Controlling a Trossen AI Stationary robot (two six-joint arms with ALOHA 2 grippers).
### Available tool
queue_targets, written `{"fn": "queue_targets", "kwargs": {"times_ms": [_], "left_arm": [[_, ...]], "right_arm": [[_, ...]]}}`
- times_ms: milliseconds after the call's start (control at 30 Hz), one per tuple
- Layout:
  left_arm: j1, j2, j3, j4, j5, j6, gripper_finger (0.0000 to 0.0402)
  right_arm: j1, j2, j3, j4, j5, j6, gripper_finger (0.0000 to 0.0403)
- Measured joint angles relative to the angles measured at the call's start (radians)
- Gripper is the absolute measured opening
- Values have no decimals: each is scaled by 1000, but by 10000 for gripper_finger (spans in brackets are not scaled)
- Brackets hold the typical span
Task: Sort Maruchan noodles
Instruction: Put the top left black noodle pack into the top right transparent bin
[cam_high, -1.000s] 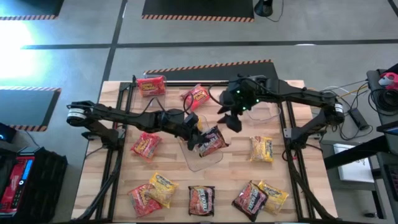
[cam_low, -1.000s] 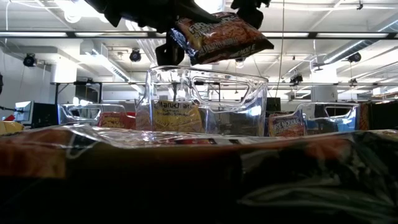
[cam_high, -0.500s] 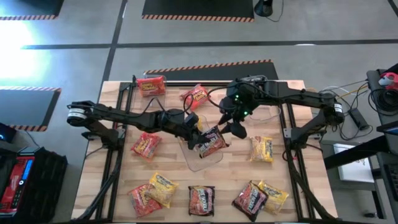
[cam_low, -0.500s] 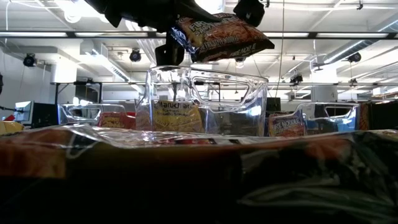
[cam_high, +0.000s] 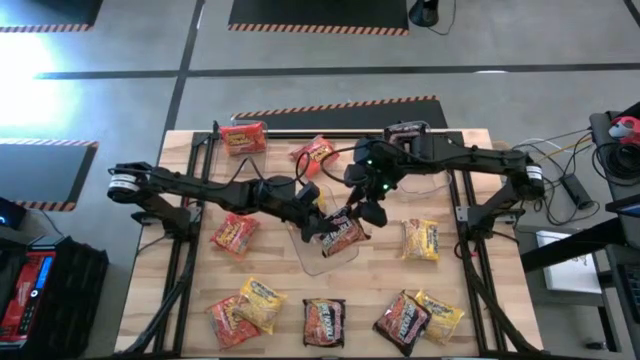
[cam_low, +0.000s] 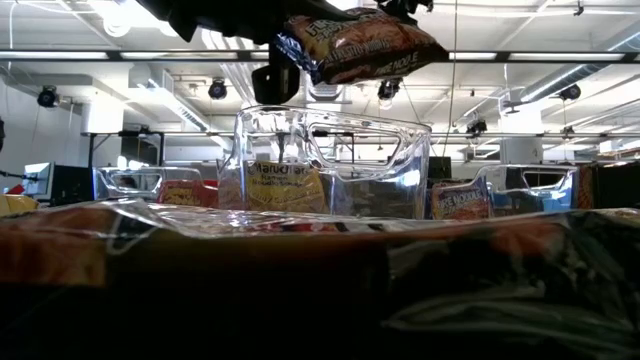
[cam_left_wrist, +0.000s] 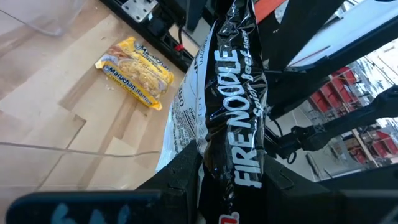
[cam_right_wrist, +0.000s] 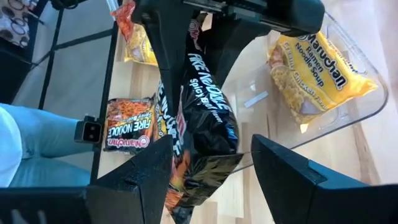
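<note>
**Dark packet held over centre bin, right arm closing in**

I am watching the left gripper (cam_high: 322, 226) pinching a dark Fire Noodle packet (cam_high: 341, 234) by one end, holding it in the air above the clear bin (cam_high: 330, 259) at table centre. In the low view the packet (cam_low: 358, 45) is hanging above the bin's rim (cam_low: 330, 125). A yellow packet (cam_right_wrist: 317, 78) is lying inside that bin. The right gripper (cam_high: 368, 207) is sitting at the packet's 2 o'clock side, fingers spread wide either side of its free end, not gripping it. Other packets are lying scattered: red ones toward 11 and 12 o'clock (cam_high: 243, 137), a yellow one at 3 o'clock (cam_high: 421, 239), a mixed row along 6 o'clock (cam_high: 324, 320).
</note>
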Motion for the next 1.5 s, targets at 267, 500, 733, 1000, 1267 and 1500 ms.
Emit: {"fn": "queue_targets", "kwargs": {"times_ms": [267, 500, 733, 1000, 1267, 1500], "left_arm": [[1, 0, 0, 38, -40, 40, 76], [1, 0, 0, 42, -72, 95, 76], [1, 0, 0, 43, -109, 140, 76], [1, 0, 0, 71, -115, 144, 76], [0, 0, 0, 73, -114, 140, 76], [-2, 0, 0, 75, -102, 89, 102]], "right_arm": [[7, 23, 0, 1, -31, 11, 206], [6, 48, 0, 14, -104, 56, 206], [16, 62, 0, 13, -105, 60, 205], [17, 63, 0, 10, -109, 60, 171], [17, 62, 0, 8, -111, 65, 108], [18, 62, 0, 8, -115, 83, 102]]}}
